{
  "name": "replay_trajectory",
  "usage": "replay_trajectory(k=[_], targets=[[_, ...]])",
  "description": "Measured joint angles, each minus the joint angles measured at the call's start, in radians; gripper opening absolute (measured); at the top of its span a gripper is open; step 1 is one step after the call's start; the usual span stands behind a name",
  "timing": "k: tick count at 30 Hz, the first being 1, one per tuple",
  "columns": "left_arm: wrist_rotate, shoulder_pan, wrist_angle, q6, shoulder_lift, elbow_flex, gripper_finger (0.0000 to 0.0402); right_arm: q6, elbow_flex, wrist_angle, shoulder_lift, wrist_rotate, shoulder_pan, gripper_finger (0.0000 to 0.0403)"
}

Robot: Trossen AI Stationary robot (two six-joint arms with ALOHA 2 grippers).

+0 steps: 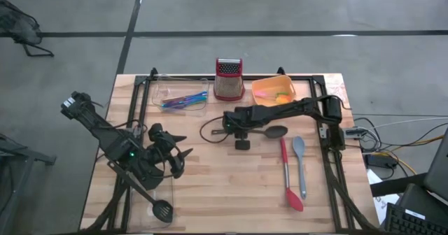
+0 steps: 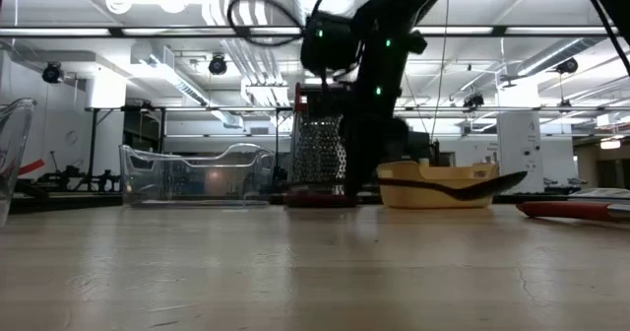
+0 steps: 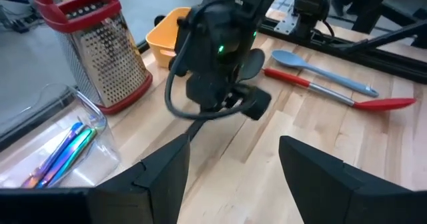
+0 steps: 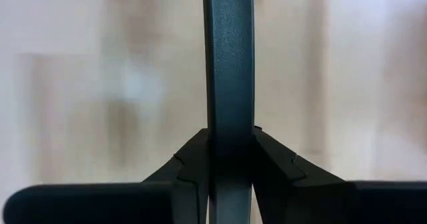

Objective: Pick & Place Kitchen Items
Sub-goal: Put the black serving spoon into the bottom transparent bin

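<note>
Two arms share your pale wooden tabletop (image 1: pixel 231 193), and the right one is the nearer to the work. Its tool (image 1: pixel 241 131) sits near the middle, clamped on the handle of a dark, long-handled plastic spoon (image 1: pixel 273 131); your right wrist view shows both pads pressed flat against that slim dark handle (image 4: pixel 229 84).

The relation to watch is the spoon's long axis. It runs across the tabletop from the tool out toward the right side, bowl end farthest from the tool, and the low view suggests the bowl (image 2: pixel 492 183) is lifted off the wood.

The clear plastic tray (image 1: pixel 180 95) at the back left already holds small multicoloured cutlery (image 1: pixel 183 101); it lies on the side away from the bowl. Beside the spoon, well apart from the tool, the red-headed spatula (image 1: pixel 289 182) and the pale blue spoon lie parallel, running front to back.

Your left tool (image 3: pixel 230 167) hangs with its fingers apart near the front left, beside a black slotted spoon (image 1: pixel 159 208).
</note>
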Motion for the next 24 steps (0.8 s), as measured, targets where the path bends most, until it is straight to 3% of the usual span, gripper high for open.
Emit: replay_trajectory(k=[4,10,14,21,24], targets=[[0.015,-0.001,0.001,0.025,0.006,0.0,0.0237,0.063,0.01,-0.017,-0.052,-0.09,0.04,0.0074],[0.024,-0.003,0.01,-0.031,0.026,0.0,0.0237,0.114,0.007,-0.016,-0.159,-0.075,0.13,0.0074],[0.025,-0.003,0.036,-0.124,0.032,-0.02,0.0237,0.069,0.007,-0.01,-0.212,0.082,0.229,0.0074],[0.051,-0.003,0.149,-0.233,0.032,-0.061,0.0237,-0.113,0.007,0.054,-0.22,0.549,0.409,0.008],[0.115,0.009,0.223,-0.278,0.032,-0.085,0.0237,-0.23,0.007,0.112,-0.214,0.646,0.46,0.0076]])
